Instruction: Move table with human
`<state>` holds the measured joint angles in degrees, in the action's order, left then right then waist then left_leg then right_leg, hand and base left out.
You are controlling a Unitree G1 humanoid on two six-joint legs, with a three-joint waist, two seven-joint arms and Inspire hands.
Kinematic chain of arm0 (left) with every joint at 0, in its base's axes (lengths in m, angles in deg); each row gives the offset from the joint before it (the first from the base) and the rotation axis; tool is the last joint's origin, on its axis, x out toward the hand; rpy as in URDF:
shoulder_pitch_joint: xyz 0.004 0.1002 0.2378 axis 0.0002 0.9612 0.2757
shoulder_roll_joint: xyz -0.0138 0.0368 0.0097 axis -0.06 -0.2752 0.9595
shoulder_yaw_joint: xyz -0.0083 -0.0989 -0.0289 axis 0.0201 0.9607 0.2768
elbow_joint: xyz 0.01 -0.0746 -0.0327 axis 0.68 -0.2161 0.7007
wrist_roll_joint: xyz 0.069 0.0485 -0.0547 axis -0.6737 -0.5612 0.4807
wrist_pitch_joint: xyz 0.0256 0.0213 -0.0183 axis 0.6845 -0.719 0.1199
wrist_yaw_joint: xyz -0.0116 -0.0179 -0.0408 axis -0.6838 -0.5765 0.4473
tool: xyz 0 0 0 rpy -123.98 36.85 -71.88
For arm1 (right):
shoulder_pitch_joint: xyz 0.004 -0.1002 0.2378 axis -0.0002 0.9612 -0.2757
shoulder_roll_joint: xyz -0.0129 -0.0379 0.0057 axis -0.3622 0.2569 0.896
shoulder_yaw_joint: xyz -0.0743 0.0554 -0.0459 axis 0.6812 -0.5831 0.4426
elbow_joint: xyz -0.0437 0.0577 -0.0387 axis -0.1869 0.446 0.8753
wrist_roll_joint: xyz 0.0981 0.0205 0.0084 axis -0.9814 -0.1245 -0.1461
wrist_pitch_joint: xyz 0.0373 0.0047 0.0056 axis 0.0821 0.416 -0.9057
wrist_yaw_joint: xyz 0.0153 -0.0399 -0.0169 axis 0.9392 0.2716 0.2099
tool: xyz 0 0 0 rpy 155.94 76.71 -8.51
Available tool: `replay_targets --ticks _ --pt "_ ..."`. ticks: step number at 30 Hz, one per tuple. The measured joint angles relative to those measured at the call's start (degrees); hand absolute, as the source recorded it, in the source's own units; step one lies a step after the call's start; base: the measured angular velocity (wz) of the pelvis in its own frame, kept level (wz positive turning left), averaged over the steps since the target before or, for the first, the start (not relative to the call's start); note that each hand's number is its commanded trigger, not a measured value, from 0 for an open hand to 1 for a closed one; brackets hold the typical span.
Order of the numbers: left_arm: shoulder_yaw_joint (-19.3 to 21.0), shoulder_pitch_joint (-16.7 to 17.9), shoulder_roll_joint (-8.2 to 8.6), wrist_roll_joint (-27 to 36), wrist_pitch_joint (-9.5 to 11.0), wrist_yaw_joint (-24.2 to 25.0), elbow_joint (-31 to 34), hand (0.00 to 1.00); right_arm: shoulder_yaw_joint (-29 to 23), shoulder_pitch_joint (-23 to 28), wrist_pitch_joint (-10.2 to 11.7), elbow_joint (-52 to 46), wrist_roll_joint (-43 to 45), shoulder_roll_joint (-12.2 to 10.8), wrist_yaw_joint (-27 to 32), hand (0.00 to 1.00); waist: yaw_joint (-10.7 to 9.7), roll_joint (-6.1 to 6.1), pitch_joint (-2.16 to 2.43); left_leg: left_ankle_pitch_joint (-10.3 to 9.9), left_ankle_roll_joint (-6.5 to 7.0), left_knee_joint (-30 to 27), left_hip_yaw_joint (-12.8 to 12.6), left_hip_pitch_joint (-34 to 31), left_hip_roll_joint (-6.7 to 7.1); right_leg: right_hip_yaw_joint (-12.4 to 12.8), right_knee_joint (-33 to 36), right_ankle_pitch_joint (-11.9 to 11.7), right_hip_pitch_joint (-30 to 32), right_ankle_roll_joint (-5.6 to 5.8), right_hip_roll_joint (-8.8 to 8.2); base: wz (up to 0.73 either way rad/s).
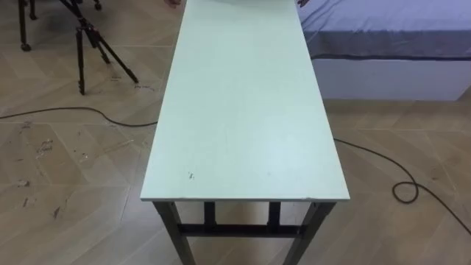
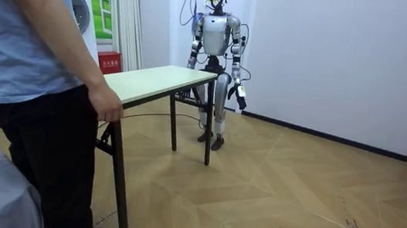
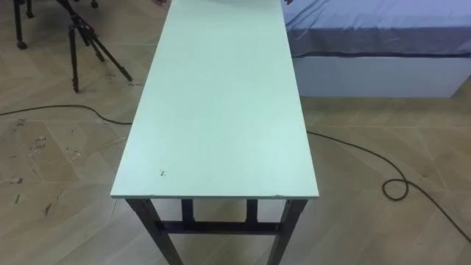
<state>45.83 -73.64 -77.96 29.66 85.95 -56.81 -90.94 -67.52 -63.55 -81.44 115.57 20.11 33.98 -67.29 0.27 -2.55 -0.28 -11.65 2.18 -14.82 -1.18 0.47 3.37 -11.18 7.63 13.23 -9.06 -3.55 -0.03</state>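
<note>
Two ends: the table (image 1: 243, 110) stands on the floor, lengthwise before the robot. Its near short edge lies just below the head camera and its far edge is by the person (image 2: 32, 54).
Person's hands (image 2: 105, 106): are beside the far corners.
Left hand (image 2: 241, 97): hangs by the robot's hip, apart from the tabletop; I cannot tell how its fingers are set.
Progress: I judge nothing lifted yet; grasping the near edge, the lift and the carry all remain.
</note>
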Motion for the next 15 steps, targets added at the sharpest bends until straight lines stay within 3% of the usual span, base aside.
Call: replay_targets --ticks 11,15 --pt "-0.34 -0.1 0.0 0.39 -0.77 1.45 -0.31 0.0 0.19 -0.04 -0.04 -0.01 -0.49 0.01 -0.33 0.0 0.06 0.63 -0.18 -0.11 0.13 -0.06 -0.4 0.14 -0.56 0.11 0.15 -0.01 -0.05 0.01 0.06 -0.01" --pt "-1.81 -0.18 -0.13 6.57 -0.8 3.78 -0.34 0.0 1.45 -0.25 -0.18 0.9 -4.08 0.03 -2.39 0.0 0.09 0.81 -0.23 -0.11 0.13 -0.05 -0.32 0.11 -0.59 0.21 0.2 -0.03 -0.03 -0.01 0.08 0.0"
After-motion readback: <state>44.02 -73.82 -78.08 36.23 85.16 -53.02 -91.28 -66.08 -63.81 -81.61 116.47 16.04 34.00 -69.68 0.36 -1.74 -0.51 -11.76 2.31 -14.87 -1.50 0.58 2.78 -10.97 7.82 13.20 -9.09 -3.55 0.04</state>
